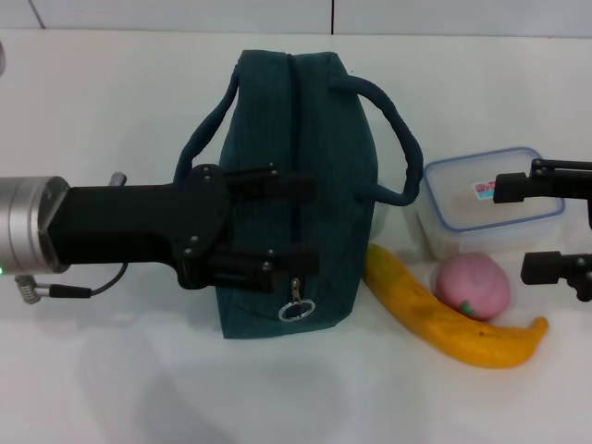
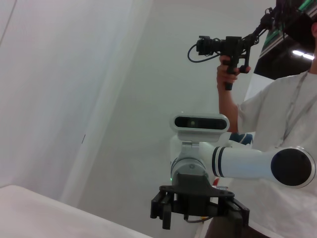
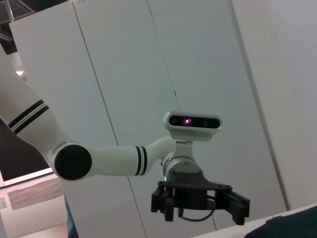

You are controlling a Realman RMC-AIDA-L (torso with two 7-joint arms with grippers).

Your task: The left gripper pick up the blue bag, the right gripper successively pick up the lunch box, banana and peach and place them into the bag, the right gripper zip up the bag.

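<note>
Nearest the head camera, the left gripper (image 1: pixel 289 225) reaches in from nine o'clock over the blue bag (image 1: pixel 314 139), its two black fingers (image 1: pixel 268 182) spread apart, one lying across the bag's left panel and the other lower down just above the zipper pull ring (image 1: pixel 296 311); they are released, and I cannot tell whether they touch the fabric or hover just above it. That bag stands upright on the white table (image 1: pixel 139 388) at the centre of the view, its zipper line running from twelve to six o'clock and looking closed, one dark handle (image 1: pixel 393 134) arching out toward three o'clock and the other toward nine. At roughly four o'clock from the bag lies the banana (image 1: pixel 453 319), its stem end pointing away from the bag. A peach (image 1: pixel 474 285) sits against the banana's upper side, and beyond it, toward twelve o'clock, rests the lunch box (image 1: pixel 467 222), a clear container with a blue-rimmed lid. Over the lunch box and the peach, at the three o'clock edge, the right gripper (image 1: pixel 529 227) enters with its fingers parted wide, holding nothing. Each wrist view looks at the robot's other arm; the left wrist view also shows a person (image 2: pixel 277 129) holding a camera rig (image 2: pixel 225 47).
</note>
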